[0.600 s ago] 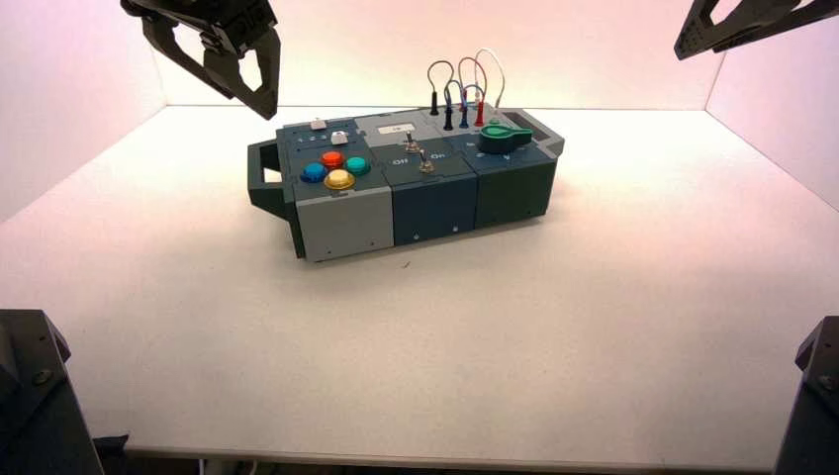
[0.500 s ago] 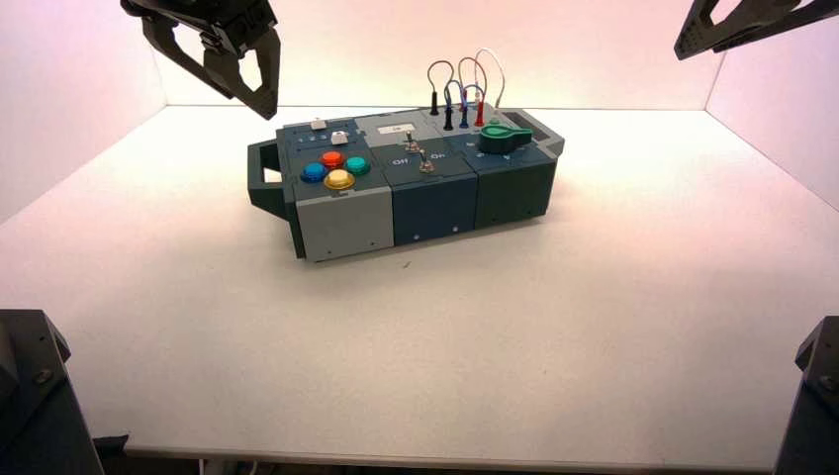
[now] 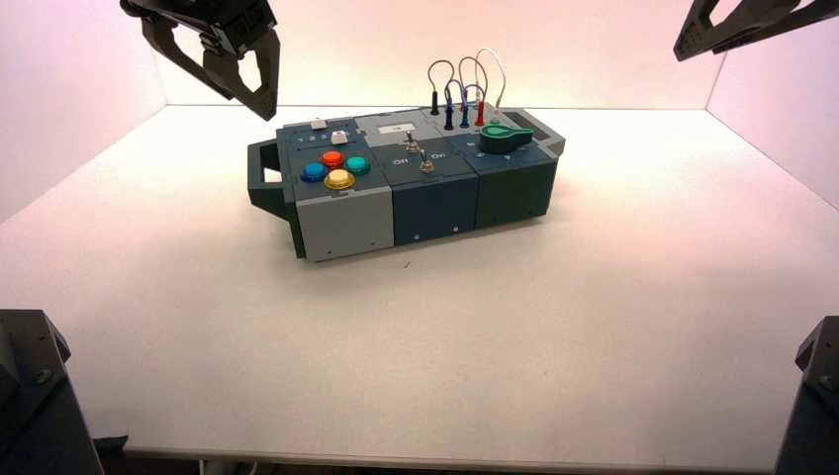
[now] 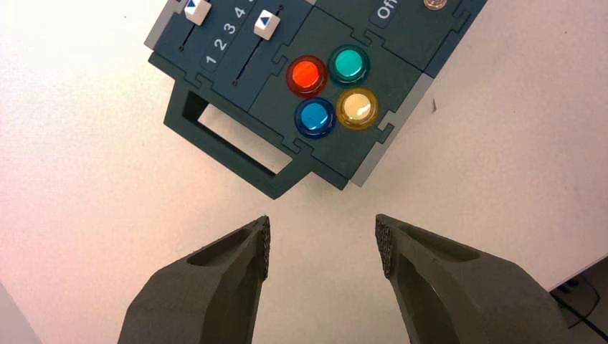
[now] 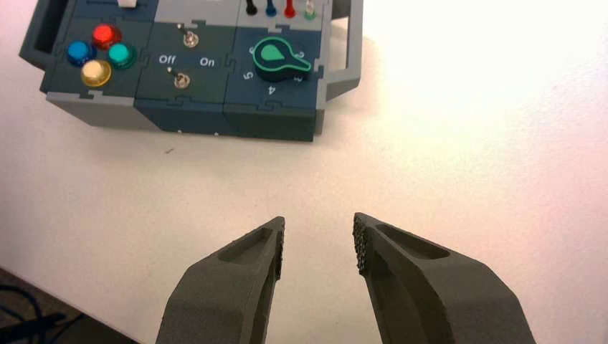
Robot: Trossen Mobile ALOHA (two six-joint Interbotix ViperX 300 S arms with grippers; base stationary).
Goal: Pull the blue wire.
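Note:
The blue wire [image 3: 464,112] is a thin loop ending in a small blue plug, plugged in at the back of the control box [image 3: 341,223] among black and red plugs. The right wrist view shows its blue plug [image 5: 270,8] between a black and a red one. My left gripper [image 3: 247,97] hangs high over the box's back left corner, open and empty [image 4: 323,244]. My right gripper [image 3: 737,25] is raised at the far right, well away from the wires. It is open, with nothing between its fingers [image 5: 319,244].
The box carries four coloured buttons [image 3: 336,168], two toggle switches [image 3: 418,156], a green knob [image 3: 505,136] and two sliders [image 4: 229,29]. A handle [image 3: 262,178] sticks out on its left end. White table around, walls at the sides and back.

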